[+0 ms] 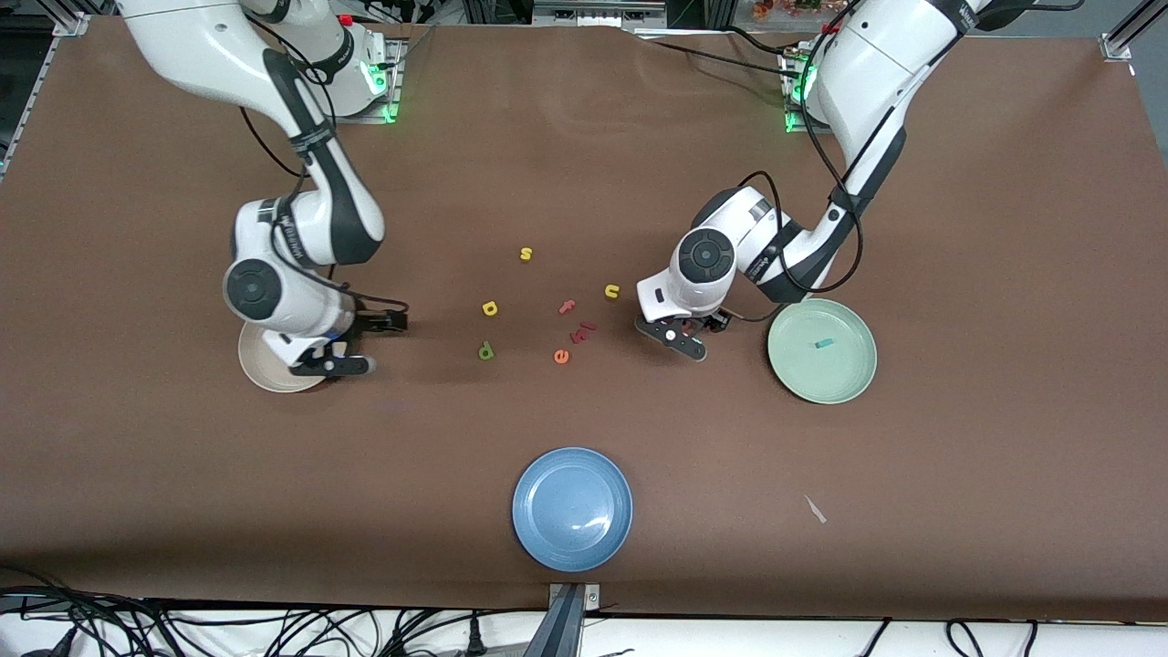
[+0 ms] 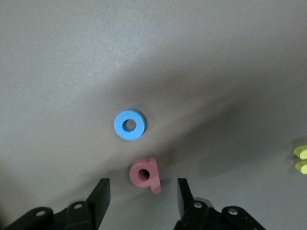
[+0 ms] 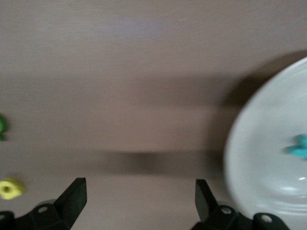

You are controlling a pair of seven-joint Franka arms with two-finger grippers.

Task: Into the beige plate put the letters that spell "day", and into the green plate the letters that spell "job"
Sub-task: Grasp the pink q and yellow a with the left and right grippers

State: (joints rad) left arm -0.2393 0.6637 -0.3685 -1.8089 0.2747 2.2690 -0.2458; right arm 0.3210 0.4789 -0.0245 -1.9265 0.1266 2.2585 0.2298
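In the left wrist view, the pink-red b (image 2: pixel 145 174) lies on the table just ahead of my left gripper (image 2: pixel 142 200), which stands open around empty space and touches nothing. The blue o (image 2: pixel 129 125) lies a little past the b. From the front, this gripper (image 1: pixel 693 333) hangs low beside the green plate (image 1: pixel 849 383), which holds the teal j (image 1: pixel 824 344). My right gripper (image 3: pixel 139 194) is open and empty at the beige plate (image 3: pixel 259 163), where the teal y (image 3: pixel 300 147) lies. The yellow a (image 1: pixel 490 308) and dark green d (image 1: pixel 485 350) lie mid-table.
A blue plate (image 1: pixel 572 508) sits near the table's front edge. Loose in the middle are a yellow s (image 1: pixel 526 254), a yellow u (image 1: pixel 611 291), a pink f (image 1: pixel 568 307), a dark red letter (image 1: pixel 582 332) and an orange e (image 1: pixel 561 356).
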